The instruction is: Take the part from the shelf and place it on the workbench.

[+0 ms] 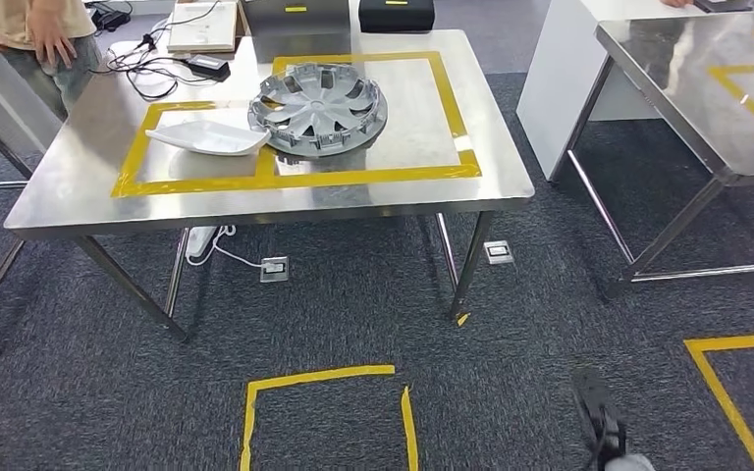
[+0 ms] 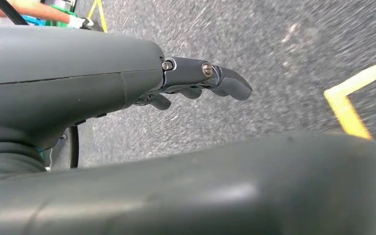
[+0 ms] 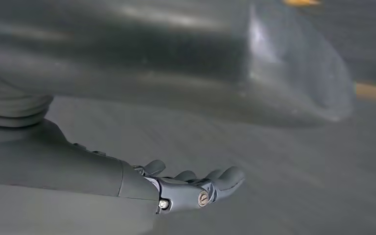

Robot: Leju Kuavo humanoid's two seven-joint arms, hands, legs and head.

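Observation:
The steel workbench [image 1: 255, 208] stands ahead of me with a yellow taped frame [image 1: 295, 181] on its top. Inside the frame lie a silver wheel cover [image 1: 319, 106] and, to its left, a white curved plastic part [image 1: 208, 137]; the two touch. My right hand [image 1: 601, 417] hangs low at the bottom right, over the carpet. In the right wrist view my right hand [image 3: 196, 188] has its fingers stretched out and holds nothing. My left hand [image 2: 196, 81] also hangs over the carpet, fingers straight and empty.
A person [image 1: 44, 29] stands at the workbench's far left corner. Cables and a black adapter [image 1: 206, 65] lie at its back, with black boxes [image 1: 396, 14] behind. A second steel table [image 1: 707, 88] stands to the right. A yellow taped square [image 1: 324, 378] marks the carpet in front.

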